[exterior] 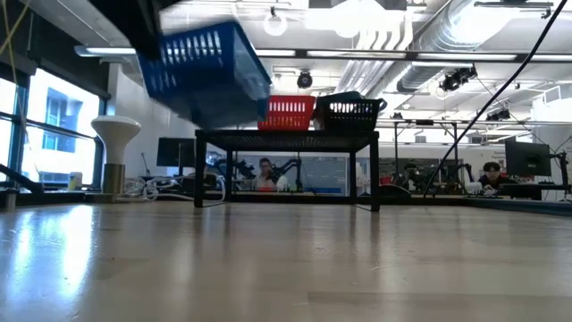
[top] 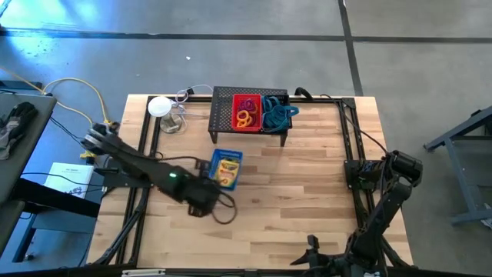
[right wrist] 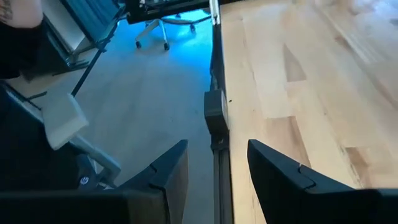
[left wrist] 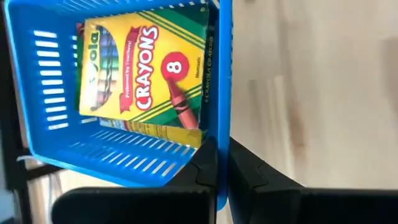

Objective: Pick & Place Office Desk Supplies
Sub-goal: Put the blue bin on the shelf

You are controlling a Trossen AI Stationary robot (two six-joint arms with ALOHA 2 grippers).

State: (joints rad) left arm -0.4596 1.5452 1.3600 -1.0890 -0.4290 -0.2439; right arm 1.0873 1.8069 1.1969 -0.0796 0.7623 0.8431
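left gripper: clamped tight on the wall of the blue bin, which the low view shows up off the table
crayons: yellow boxes loose inside that bin, near the rack
right gripper: fingers apart, holding nothing, out at the table's front edge
handling: bin's light, thin slotted plastic (probably flexes), so a rim pinch tilts it; boxes could slide. i'd keep it level

Yellow box: "CRAYONS" (and "8")
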